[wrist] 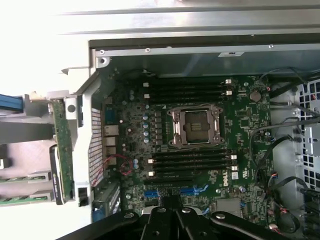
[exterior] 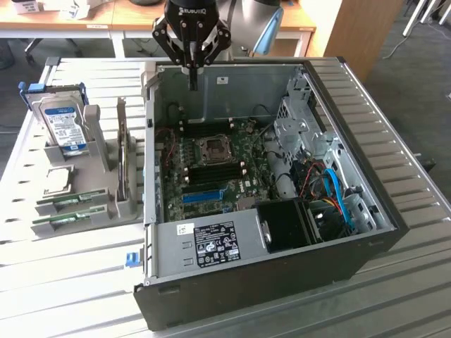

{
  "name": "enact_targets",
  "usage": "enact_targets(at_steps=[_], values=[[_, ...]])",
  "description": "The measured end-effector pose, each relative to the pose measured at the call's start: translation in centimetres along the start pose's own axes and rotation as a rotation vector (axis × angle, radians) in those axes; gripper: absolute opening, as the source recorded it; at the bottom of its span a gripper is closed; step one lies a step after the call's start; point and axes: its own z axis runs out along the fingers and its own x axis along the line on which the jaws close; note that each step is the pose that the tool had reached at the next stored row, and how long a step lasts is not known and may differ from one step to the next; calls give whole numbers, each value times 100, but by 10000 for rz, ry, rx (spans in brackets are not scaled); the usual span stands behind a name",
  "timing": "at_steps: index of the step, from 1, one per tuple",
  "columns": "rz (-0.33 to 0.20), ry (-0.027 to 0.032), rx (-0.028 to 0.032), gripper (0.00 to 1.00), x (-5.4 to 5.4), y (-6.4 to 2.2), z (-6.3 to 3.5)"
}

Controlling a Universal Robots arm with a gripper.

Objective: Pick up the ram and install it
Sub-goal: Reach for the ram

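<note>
Two green ram sticks point(exterior: 70, 199) lie side by side in a grey holder point(exterior: 113, 204) on the exterior view's left, outside the open computer case point(exterior: 394, 211). Their ends also show at the edge of the wrist view as ram sticks point(wrist: 20, 178). My gripper point(exterior: 192, 76) hangs over the case's far wall, fingers pressed together and pointing down, holding nothing. In the wrist view the gripper point(wrist: 172, 202) hovers above the motherboard point(wrist: 240, 120), whose black memory slots point(wrist: 192, 162) flank the bare processor socket point(wrist: 194, 126).
A hard drive with a blue-white label point(exterior: 63, 127) stands upright at the holder's far end, and a square silver processor point(exterior: 58, 179) lies between it and the ram. Cables, a drive cage point(exterior: 303, 134) and a black fan shroud point(exterior: 285, 225) crowd the case's right side.
</note>
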Motion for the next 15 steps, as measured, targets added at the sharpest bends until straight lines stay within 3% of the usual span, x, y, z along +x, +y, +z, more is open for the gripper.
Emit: enact_targets(at_steps=[15], values=[[-1,0,0,11,329,-25,-9]])
